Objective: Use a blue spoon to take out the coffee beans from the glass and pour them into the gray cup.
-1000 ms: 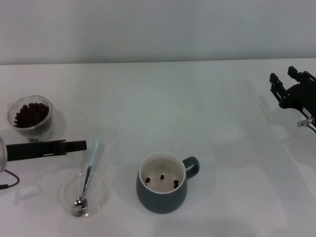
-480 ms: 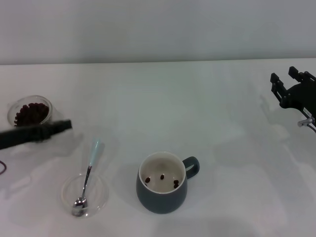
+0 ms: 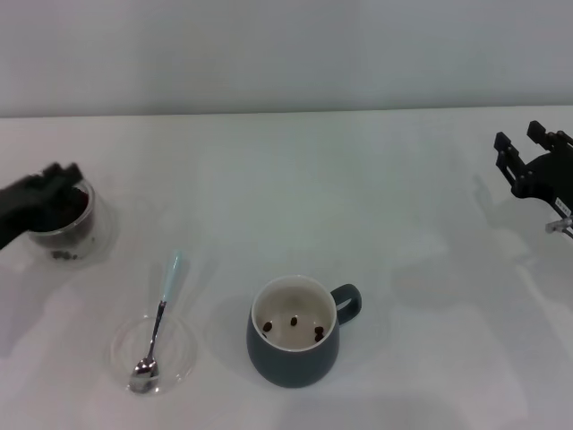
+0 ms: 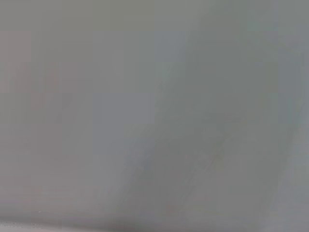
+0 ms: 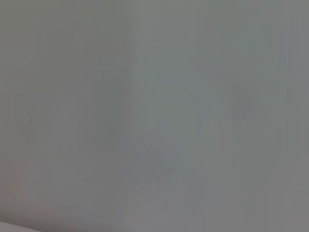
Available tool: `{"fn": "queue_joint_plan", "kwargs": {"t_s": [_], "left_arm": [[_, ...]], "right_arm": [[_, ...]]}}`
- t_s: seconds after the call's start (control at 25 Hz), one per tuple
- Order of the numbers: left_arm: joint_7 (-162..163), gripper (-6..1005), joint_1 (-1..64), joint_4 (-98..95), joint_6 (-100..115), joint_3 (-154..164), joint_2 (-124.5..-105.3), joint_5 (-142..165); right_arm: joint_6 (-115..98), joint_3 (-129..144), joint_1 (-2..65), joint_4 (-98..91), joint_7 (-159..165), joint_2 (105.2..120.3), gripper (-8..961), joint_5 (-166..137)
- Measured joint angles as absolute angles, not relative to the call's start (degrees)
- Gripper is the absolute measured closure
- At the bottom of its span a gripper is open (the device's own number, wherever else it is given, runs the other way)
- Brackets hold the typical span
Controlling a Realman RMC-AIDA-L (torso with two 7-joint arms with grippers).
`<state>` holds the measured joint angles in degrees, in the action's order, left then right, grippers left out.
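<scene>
**Operator:** Pale-blue handle, polished metal bowl: in the head view the blue spoon [image 3: 158,324] lies with its bowl in a shallow clear dish [image 3: 153,354] and its handle propped over the rim, pointing away from me. I judge it light, stiff and slippery at the metal end, so I would take it by the raised blue handle, where there is room beneath.

**Trainee:** And the vessels?

**Operator:** The glass [image 3: 61,224], squat and transparent, stands at far left holding the coffee beans [image 3: 60,208], a dark heap. It looks fragile and easily tipped. The gray cup [image 3: 293,331], a rounded glazed mug with a cream interior and a loop handle turned to my right, sits near the front centre, just beside the dish; a few beans lie on its bottom. It looks heavy and steady. The table [image 3: 295,188] is matte white.

**Trainee:** The grippers?

**Operator:** The left gripper [image 3: 40,199] is a dark blur over the glass; I cannot tell how its fingers stand. The right gripper [image 3: 526,162] is parked at far right, well apart from everything, fingers apart and holding nothing.

**Trainee:** The left wrist view?

**Operator:** Only a featureless grey surface.

**Trainee:** The right wrist view?

**Operator:** The same, with no object discernible.
</scene>
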<state>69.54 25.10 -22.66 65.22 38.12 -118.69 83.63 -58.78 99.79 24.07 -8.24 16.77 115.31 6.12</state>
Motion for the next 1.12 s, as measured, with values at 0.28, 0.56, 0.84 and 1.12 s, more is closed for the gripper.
{"fn": "queue_joint_plan", "kwargs": {"t_s": [0.28,0.56,0.84,1.12], "left_arm": [[49.7,698,23.7,-14.6,66.0,38.0,-119.02,67.1],[32.7,675,24.6,-7.1,67.5,38.1,-119.23,54.1],[27.1,652,24.6,-4.6,69.0,38.0,-119.53,46.9],[18.3,451,24.7,-0.8,70.2,37.9,-119.53,41.6]], "right_arm": [[-60.9,99.7,23.8,-8.2,16.4,115.31,454,6.2],[-63.1,97.6,23.8,-8.3,15.6,115.22,454,6.4],[-65.4,96.6,23.8,-8.2,12.7,114.83,454,6.4],[-67.6,96.3,23.3,-7.8,11.0,115.21,454,6.4]]}}
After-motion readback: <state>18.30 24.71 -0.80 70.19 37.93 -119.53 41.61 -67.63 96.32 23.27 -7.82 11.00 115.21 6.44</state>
